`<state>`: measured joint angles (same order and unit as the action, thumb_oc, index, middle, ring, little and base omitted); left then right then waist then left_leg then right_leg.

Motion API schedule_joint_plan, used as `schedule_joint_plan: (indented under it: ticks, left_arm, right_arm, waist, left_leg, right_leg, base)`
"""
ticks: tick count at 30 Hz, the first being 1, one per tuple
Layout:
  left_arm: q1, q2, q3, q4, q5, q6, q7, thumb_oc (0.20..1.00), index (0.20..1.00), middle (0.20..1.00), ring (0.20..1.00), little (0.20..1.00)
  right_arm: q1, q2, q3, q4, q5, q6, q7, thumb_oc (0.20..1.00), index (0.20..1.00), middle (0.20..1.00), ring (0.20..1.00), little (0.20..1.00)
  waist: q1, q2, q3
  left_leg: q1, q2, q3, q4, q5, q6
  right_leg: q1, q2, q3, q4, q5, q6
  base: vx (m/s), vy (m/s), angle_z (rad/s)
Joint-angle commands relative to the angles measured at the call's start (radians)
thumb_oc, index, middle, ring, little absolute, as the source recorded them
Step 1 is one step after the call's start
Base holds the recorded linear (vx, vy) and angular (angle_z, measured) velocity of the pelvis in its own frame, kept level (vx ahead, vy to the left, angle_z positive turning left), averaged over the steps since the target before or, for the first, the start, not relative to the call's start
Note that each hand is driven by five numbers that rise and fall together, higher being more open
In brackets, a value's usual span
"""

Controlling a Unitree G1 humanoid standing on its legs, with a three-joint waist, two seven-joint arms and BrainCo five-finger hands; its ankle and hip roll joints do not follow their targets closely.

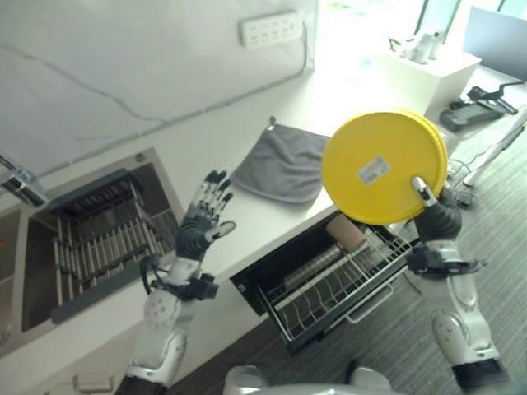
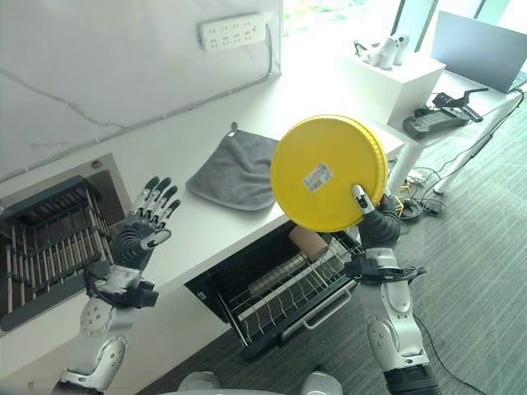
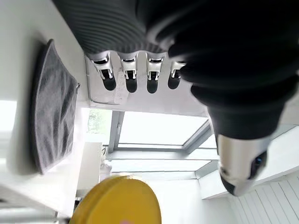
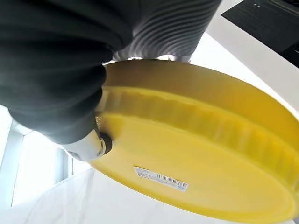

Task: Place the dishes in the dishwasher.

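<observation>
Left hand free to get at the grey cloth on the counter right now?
Probably yes. The left hand is open, holds nothing, and hovers above the counter beside the grey cloth, with nothing between them. The right hand holds the yellow plate off to the side.

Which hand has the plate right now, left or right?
The right hand: its thumb is pinched on the rim of the yellow plate, held up above the open dishwasher rack. The left hand is raised over the counter, fingers straight, holding nothing.
</observation>
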<state>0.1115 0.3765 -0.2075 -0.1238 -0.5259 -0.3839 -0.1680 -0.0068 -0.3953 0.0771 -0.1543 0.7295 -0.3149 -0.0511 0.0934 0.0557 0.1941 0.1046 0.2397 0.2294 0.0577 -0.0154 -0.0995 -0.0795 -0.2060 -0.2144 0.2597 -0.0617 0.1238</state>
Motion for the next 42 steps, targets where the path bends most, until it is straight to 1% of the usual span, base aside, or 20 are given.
schedule_joint_plan:
  ticks: [1,6,7,8,9,11,14,17,21,24,25,27,30,31,35,36,37,40,41,42]
  left_arm:
    - [0.041,0.045,-0.01,-0.02,0.002,-0.033,-0.042,1.0,1.0,1.0,1.0,1.0]
    - [0.109,0.051,-0.056,0.058,0.028,-0.088,-0.041,1.0,1.0,1.0,1.0,1.0]
    - [0.127,0.061,-0.071,0.094,0.064,-0.119,-0.054,1.0,1.0,1.0,1.0,1.0]
    - [0.136,0.08,-0.092,0.13,0.205,-0.178,-0.053,1.0,1.0,1.0,1.0,1.0]
    - [0.139,0.092,-0.103,0.139,0.241,-0.2,-0.044,1.0,1.0,1.0,1.0,1.0]
    - [0.144,0.119,-0.132,0.163,0.297,-0.22,-0.033,1.0,1.0,1.0,1.0,1.0]
    - [0.137,0.151,-0.156,0.208,0.313,-0.245,-0.057,1.0,1.0,1.0,1.0,1.0]
    - [0.133,0.165,-0.176,0.231,0.256,-0.215,-0.126,1.0,1.0,1.0,1.0,1.0]
    - [0.133,0.182,-0.212,0.283,0.3,-0.173,-0.157,1.0,1.0,1.0,1.0,1.0]
    - [0.151,0.182,-0.233,0.338,0.255,-0.176,-0.148,1.0,1.0,1.0,1.0,1.0]
    - [0.157,0.176,-0.223,0.356,0.255,-0.207,-0.142,1.0,1.0,1.0,1.0,1.0]
    - [0.159,0.168,-0.216,0.367,0.23,-0.218,-0.152,1.0,1.0,1.0,1.0,1.0]
    - [0.147,0.15,-0.229,0.408,0.241,-0.12,-0.226,1.0,1.0,1.0,1.0,1.0]
    - [0.144,0.145,-0.236,0.424,0.254,-0.118,-0.233,1.0,1.0,1.0,1.0,1.0]
    - [0.113,0.124,-0.305,0.518,0.444,-0.231,-0.186,1.0,1.0,1.0,1.0,1.0]
    - [0.082,0.147,-0.341,0.515,0.641,-0.354,-0.119,1.0,1.0,1.0,1.0,1.0]
    - [0.057,0.17,-0.373,0.506,0.677,-0.383,-0.092,1.0,1.0,1.0,1.0,1.0]
    - [-0.006,0.188,-0.408,0.488,0.593,-0.301,-0.094,1.0,1.0,1.0,1.0,1.0]
    - [-0.023,0.181,-0.418,0.5,0.564,-0.284,-0.086,1.0,1.0,1.0,1.0,1.0]
    - [-0.034,0.155,-0.421,0.539,0.537,-0.294,-0.049,1.0,1.0,1.0,1.0,1.0]
  right_arm:
    - [-0.091,0.051,-0.036,-0.069,0.023,-0.085,0.024,0.2,0.2,0.2,0.2,0.2]
    - [-0.083,0.047,-0.032,-0.061,0.027,-0.087,0.036,0.2,0.2,0.2,0.2,0.2]
    - [-0.084,0.041,-0.033,-0.056,0.029,-0.094,0.035,0.2,0.2,0.2,0.2,0.2]
    - [-0.088,0.037,-0.036,-0.044,0.035,-0.098,0.038,0.2,0.2,0.2,0.2,0.2]
    - [-0.091,0.033,-0.038,-0.041,0.039,-0.097,0.039,0.2,0.2,0.2,0.2,0.2]
    - [-0.092,0.023,-0.04,-0.032,0.044,-0.103,0.047,0.2,0.2,0.2,0.2,0.2]
    - [-0.092,0.013,-0.03,-0.027,0.048,-0.112,0.05,0.2,0.2,0.2,0.2,0.2]
    - [-0.094,0.009,-0.028,-0.02,0.054,-0.119,0.058,0.2,0.2,0.2,0.2,0.2]
    - [-0.109,0.007,-0.036,-0.015,0.065,-0.106,0.074,0.2,0.2,0.2,0.2,0.2]
    - [-0.121,0.001,-0.028,-0.003,0.07,-0.111,0.073,0.2,0.2,0.2,0.2,0.2]
    - [-0.124,-0.006,-0.019,0.0,0.076,-0.122,0.065,0.2,0.2,0.2,0.2,0.2]
    - [-0.124,-0.002,-0.016,-0.007,0.07,-0.127,0.056,0.2,0.2,0.2,0.2,0.2]
    - [-0.129,0.014,-0.029,-0.01,0.066,-0.111,0.063,0.2,0.2,0.2,0.2,0.2]
    - [-0.131,0.014,-0.03,-0.008,0.067,-0.11,0.064,0.2,0.2,0.2,0.2,0.2]
    - [-0.149,0.011,-0.01,-0.003,0.067,-0.111,0.046,0.2,0.2,0.2,0.2,0.2]
    - [-0.151,0.008,-0.002,-0.004,0.07,-0.11,0.047,0.2,0.2,0.2,0.2,0.2]
    - [-0.153,0.006,0.005,0.005,0.081,-0.112,0.055,0.2,0.2,0.2,0.2,0.2]
    - [-0.147,0.008,0.04,0.011,0.087,-0.121,0.059,0.2,0.2,0.2,0.2,0.2]
    - [-0.145,0.012,0.049,0.01,0.083,-0.121,0.057,0.2,0.2,0.2,0.2,0.2]
    - [-0.138,0.021,0.05,0.012,0.082,-0.121,0.063,0.2,0.2,0.2,0.2,0.2]
  waist:
    - [0.027,-0.036,-0.045]
    - [0.03,-0.036,-0.05]
    - [0.033,-0.036,-0.052]
    - [0.035,-0.035,-0.054]
    - [0.034,-0.035,-0.054]
    - [0.032,-0.031,-0.055]
    - [0.024,-0.026,-0.059]
    - [0.018,-0.019,-0.063]
    - [0.011,-0.013,-0.068]
    - [0.012,-0.012,-0.07]
    - [0.012,-0.012,-0.071]
    - [0.014,-0.012,-0.071]
    - [0.011,-0.012,-0.076]
    - [0.01,-0.013,-0.077]
    - [-0.004,-0.016,-0.083]
    - [-0.017,-0.016,-0.086]
    - [-0.029,-0.017,-0.088]
    - [-0.053,-0.017,-0.095]
    - [-0.06,-0.018,-0.096]
    - [-0.07,-0.025,-0.098]
  left_leg:
    - [-0.054,-0.041,-0.03,0.006,0.019,0.022]
    - [-0.035,-0.048,-0.04,-0.031,0.027,0.015]
    - [-0.029,-0.046,-0.037,-0.045,0.031,0.01]
    - [-0.024,-0.042,-0.033,-0.067,0.04,0.005]
    - [-0.024,-0.041,-0.03,-0.072,0.044,0.003]
    - [-0.023,-0.036,-0.022,-0.094,0.056,-0.004]
    - [-0.022,-0.032,-0.009,-0.108,0.066,-0.01]
    - [-0.022,-0.028,-0.002,-0.106,0.065,-0.012]
    - [-0.022,-0.025,0.002,-0.1,0.062,-0.013]
    - [-0.022,-0.022,0.004,-0.098,0.064,-0.017]
    - [-0.019,-0.019,0.008,-0.101,0.065,-0.018]
    - [-0.016,-0.018,0.008,-0.101,0.064,-0.018]
    - [-0.012,-0.019,-0.001,-0.1,0.059,-0.017]
    - [-0.012,-0.019,-0.002,-0.1,0.058,-0.017]
    - [-0.004,-0.016,0.008,-0.105,0.058,-0.022]
    - [0.003,-0.012,0.022,-0.111,0.058,-0.024]
    - [0.007,-0.01,0.031,-0.114,0.058,-0.026]
    - [0.019,-0.004,0.059,-0.124,0.061,-0.029]
    - [0.024,-0.003,0.07,-0.126,0.06,-0.03]
    - [0.03,0.0,0.082,-0.127,0.058,-0.031]
  right_leg:
    - [0.145,-0.02,-0.092,-0.009,-0.092,0.012]
    - [0.159,-0.028,-0.082,-0.066,-0.06,0.019]
    - [0.164,-0.032,-0.085,-0.087,-0.048,0.022]
    - [0.168,-0.035,-0.088,-0.109,-0.035,0.026]
    - [0.17,-0.036,-0.09,-0.115,-0.032,0.028]
    - [0.173,-0.039,-0.095,-0.131,-0.026,0.033]
    - [0.174,-0.042,-0.1,-0.138,-0.023,0.04]
    - [0.175,-0.044,-0.099,-0.139,-0.024,0.043]
    - [0.178,-0.046,-0.096,-0.136,-0.03,0.042]
    - [0.179,-0.047,-0.1,-0.138,-0.03,0.041]
    - [0.178,-0.048,-0.103,-0.14,-0.029,0.042]
    - [0.178,-0.047,-0.102,-0.14,-0.029,0.042]
    - [0.176,-0.044,-0.091,-0.142,-0.028,0.04]
    - [0.177,-0.044,-0.09,-0.144,-0.027,0.04]
    - [0.181,-0.046,-0.087,-0.162,-0.017,0.044]
    - [0.181,-0.047,-0.084,-0.172,-0.01,0.049]
    - [0.181,-0.048,-0.08,-0.178,-0.005,0.052]
    - [0.182,-0.052,-0.075,-0.198,0.008,0.061]
    - [0.184,-0.053,-0.073,-0.206,0.013,0.064]
    - [0.187,-0.055,-0.072,-0.216,0.021,0.066]
  base:
    - [0.03,0.031,0.02]
    - [0.02,0.016,-0.03]
    - [0.0,0.0,0.0]
    - [0.0,0.0,0.0]
    - [0.0,0.0,0.0]
    - [-0.01,0.007,0.03]
    - [-0.02,0.015,0.06]
    - [0.0,0.0,0.0]
    - [0.01,0.006,-0.03]
    - [0.03,-0.008,-0.01]
    - [0.0,0.0,0.0]
    - [0.0,0.0,0.0]
    - [0.0,0.0,0.0]
    - [0.03,-0.029,-0.01]
    - [0.04,-0.024,0.0]
    - [0.05,-0.011,0.0]
    - [0.06,-0.009,-0.01]
    - [0.04,-0.009,-0.12]
    - [0.06,-0.058,-0.41]
    - [0.05,-0.06,-0.5]
